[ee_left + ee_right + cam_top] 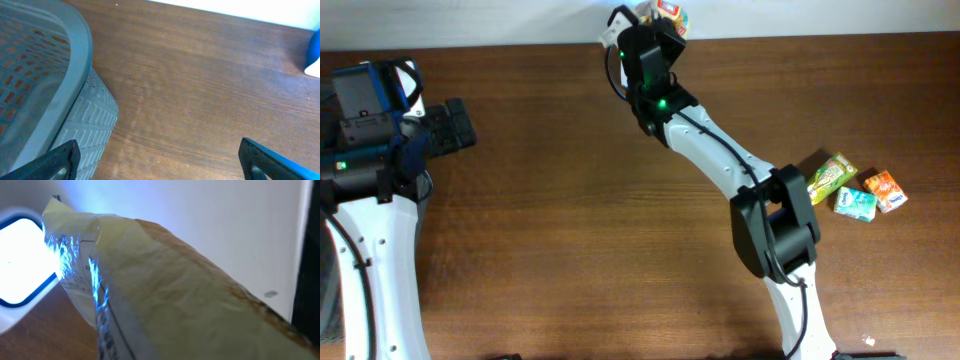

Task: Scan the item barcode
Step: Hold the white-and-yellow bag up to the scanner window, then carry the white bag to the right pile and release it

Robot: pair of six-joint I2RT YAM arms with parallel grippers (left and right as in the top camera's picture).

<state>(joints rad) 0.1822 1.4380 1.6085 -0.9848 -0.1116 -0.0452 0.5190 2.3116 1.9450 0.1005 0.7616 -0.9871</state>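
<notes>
My right claw (658,32) is clamped on a foil snack packet (165,290) at the surface's (570,200) far edge, just beside the glowing scanner (17,265). The packet looks light, crinkly and slippery, so I'd grip its sealed end. My left claw (162,162) gapes wide, empty.

My rig seen from overhead: the right arm (712,168) wears white shells between bulky black joint housings, a black cable (720,150) running its length and a green light (661,101) lit just behind the jaws. The left arm (375,250) is white too, dotted with small dark screws and trailing a black cable, with a blue housing (406,88) behind the jaws; the left gripper (453,125) carries black fingers (62,160), one edged in blue.
</notes>
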